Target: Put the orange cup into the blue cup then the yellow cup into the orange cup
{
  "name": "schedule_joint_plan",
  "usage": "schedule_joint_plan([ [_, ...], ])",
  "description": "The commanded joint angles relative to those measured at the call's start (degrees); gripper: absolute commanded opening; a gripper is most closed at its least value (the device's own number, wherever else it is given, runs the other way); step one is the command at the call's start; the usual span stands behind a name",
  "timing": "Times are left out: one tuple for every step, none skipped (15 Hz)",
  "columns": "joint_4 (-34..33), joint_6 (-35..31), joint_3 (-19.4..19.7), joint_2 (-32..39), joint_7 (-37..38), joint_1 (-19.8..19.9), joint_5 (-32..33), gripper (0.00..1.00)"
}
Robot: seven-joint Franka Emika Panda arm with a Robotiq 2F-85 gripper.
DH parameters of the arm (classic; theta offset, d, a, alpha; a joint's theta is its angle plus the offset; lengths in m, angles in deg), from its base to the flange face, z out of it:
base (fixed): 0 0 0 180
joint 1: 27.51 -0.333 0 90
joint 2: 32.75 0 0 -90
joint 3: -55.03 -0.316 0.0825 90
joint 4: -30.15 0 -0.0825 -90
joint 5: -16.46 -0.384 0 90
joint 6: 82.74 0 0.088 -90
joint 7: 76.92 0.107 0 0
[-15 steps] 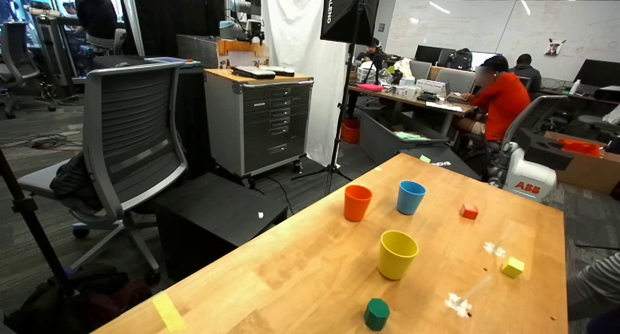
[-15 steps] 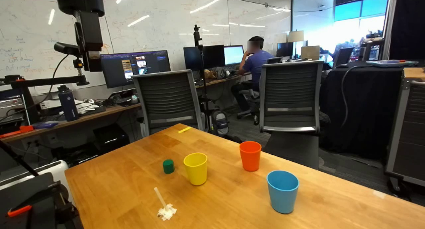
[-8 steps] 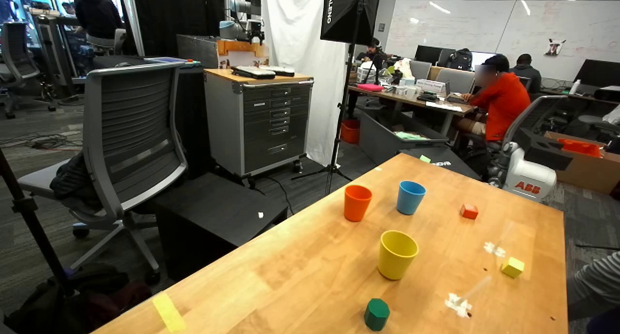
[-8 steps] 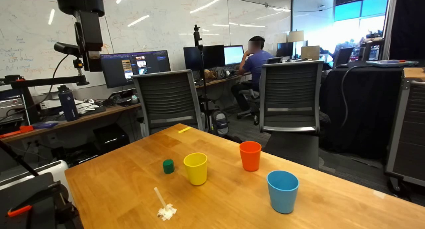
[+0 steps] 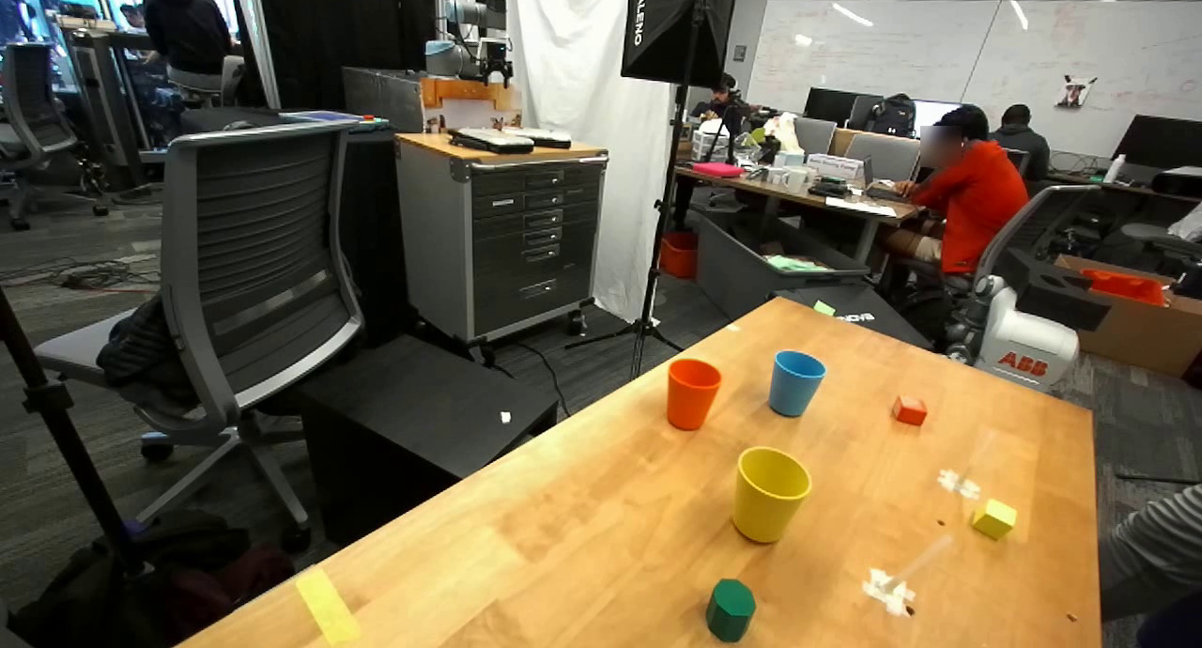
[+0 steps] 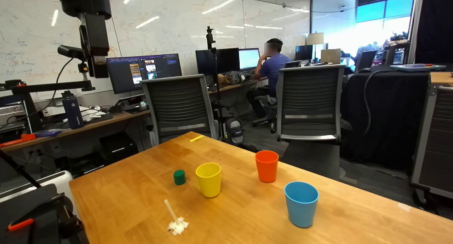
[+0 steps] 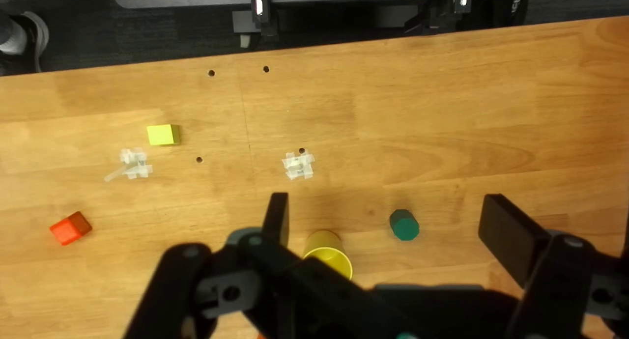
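Pincer [image 7: 387, 211] spread wide, nothing between its fingers [image 7: 513, 238], I hang high above the pale wooden table [image 6: 124, 201]; no cup stands inside another, so I judge the task to be at its start, the reach for the orange-red tapered plastic cup [image 5: 693, 394] not yet made. That cup stands upright near the long edge beside the grey ribbed-back chair [image 6: 309, 106]; the wrist view shows at most a sliver of it. To my mind the next move calls for travel toward that edge, then a straight descent to close on its wall. Deeper in from the edge, the bright blue tapered plastic cup [image 5: 796, 385] stands upright, mouth up, with open wood between the two for a short carry. Nearer the table's middle stands the yellow wide-rimmed plastic cup [image 5: 770, 498], upright, whose turn should come last; I would pass above it rather than beside. Outward again, the dark green many-sided block [image 7: 404, 226], of material I cannot tell, sits near it, and toward the opposite long edge a thin pale rod [image 6: 171, 211] rises from white tape [image 6: 177, 228]: either could catch a low sweep, so I would travel high past them.
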Motion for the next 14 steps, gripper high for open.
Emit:
schedule_joint_plan([
  [0.0, -0.2, -0.3, -0.2, -1.0, 0.9, -0.1, 1.00],
  [-0.2, -0.3, -0.2, -0.1, -0.8, 1.1, 0.0, 1.00],
  [-0.5, -0.2, -0.2, -0.1, -0.9, 1.1, 0.0, 1.00],
  [-0.6, -0.2, -0.3, -0.1, -0.7, 1.3, 0.2, 1.00],
  [-0.8, -0.1, -0.5, 0.0, -0.3, 1.5, 0.5, 1.00],
  [-2.9, 2.5, 1.0, 2.0, -1.7, 1.7, -0.8, 1.00],
  [-3.1, 2.8, 1.2, 2.2, -1.7, 1.8, -0.8, 1.00],
  [-3.4, 3.0, 1.3, 2.5, -1.6, 2.1, -0.7, 1.00],
  [-3.8, 3.3, 1.4, 2.8, -1.4, 2.4, -0.4, 1.00],
  [-4.4, 3.6, 1.6, 3.3, -1.3, 2.7, -0.5, 1.00],
  [-4.7, 3.5, 1.6, 3.6, -1.1, 3.0, -0.3, 1.00],
  [-5.3, 3.5, 1.8, 4.0, -1.1, 3.3, -0.2, 1.00],
  [-5.7, 3.3, 1.7, 4.4, -0.9, 3.6, 0.0, 1.00],
  [-6.3, 2.9, 1.9, 5.3, -0.8, 4.0, 0.2, 1.00],
])
